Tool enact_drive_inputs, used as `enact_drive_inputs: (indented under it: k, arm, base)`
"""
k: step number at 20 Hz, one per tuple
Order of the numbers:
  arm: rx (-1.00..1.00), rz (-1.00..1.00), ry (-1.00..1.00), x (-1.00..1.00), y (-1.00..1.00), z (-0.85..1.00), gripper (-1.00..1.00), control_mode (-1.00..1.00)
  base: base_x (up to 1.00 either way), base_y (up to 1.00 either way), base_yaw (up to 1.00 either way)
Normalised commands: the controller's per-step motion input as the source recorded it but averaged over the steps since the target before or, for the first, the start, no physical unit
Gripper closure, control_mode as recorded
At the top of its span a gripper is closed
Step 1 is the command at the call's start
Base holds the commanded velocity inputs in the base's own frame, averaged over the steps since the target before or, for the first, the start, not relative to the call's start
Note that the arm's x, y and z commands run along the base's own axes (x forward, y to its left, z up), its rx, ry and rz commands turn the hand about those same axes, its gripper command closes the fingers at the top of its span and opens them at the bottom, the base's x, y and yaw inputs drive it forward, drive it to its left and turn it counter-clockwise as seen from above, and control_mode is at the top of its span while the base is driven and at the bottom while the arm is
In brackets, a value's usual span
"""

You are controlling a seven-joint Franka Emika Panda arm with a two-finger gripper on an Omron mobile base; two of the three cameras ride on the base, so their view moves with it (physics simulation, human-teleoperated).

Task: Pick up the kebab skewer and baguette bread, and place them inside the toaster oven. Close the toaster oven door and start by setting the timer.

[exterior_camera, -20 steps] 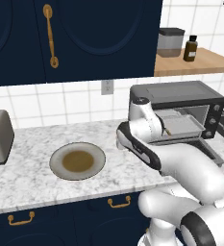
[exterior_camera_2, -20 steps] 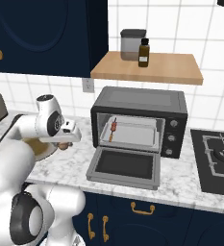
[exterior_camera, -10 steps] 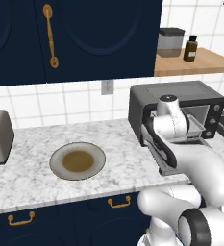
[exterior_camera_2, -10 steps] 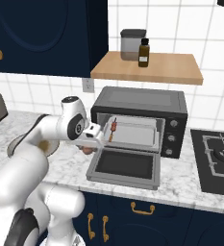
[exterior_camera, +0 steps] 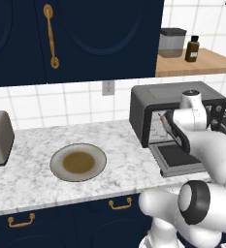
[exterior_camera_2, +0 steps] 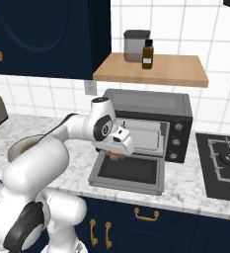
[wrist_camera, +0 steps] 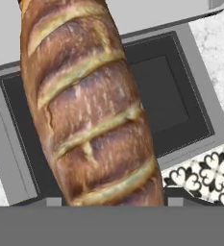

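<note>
golden-brown baguette bread (wrist_camera: 87, 103) is being held clamped in the gripper (exterior_camera_2: 117, 154), carried low over the dropped toaster oven door (exterior_camera_2: 129, 170) so it can be slid onto the rack inside the toaster oven (exterior_camera_2: 148, 123). near its left wall a thin stick, likely the kebab skewer (exterior_camera: 161, 122), is being left clear.

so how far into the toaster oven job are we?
Partway. The kebab skewer already appears to sit inside the toaster oven. In hand: the gripper holds the baguette bread over the open toaster oven door. Left: put the loaf inside, shut the door, set the timer.
</note>
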Motion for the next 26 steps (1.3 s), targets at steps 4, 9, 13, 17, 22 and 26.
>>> enact_drive_inputs:
  k: [4, 9, 13, 17, 22, 26]
  arm:
    - [-0.01, -0.08, 0.00, 0.24, -0.40, 0.00, 1.00, -1.00]
    - [-0.01, -0.05, 0.00, 0.12, -0.12, 0.06, 1.00, -1.00]
    - [0.00, -0.04, 0.00, 0.01, -0.07, 0.03, 1.00, -1.00]
    - [0.00, -0.01, 0.00, 0.12, -0.13, 0.00, 1.00, -1.00]
    - [0.00, 0.00, -0.03, 0.20, 0.00, 0.00, 1.00, -1.00]
    - [0.00, 0.00, 0.00, 0.28, -0.04, 0.00, 1.00, -1.00]
  base:
    - [0.00, 0.00, 0.00]
    - [0.00, 0.00, 0.00]
    - [0.00, 0.00, 0.00]
    - [0.00, 0.00, 0.00]
    - [0.00, 0.00, 0.00]
    - [0.00, 0.00, 0.00]
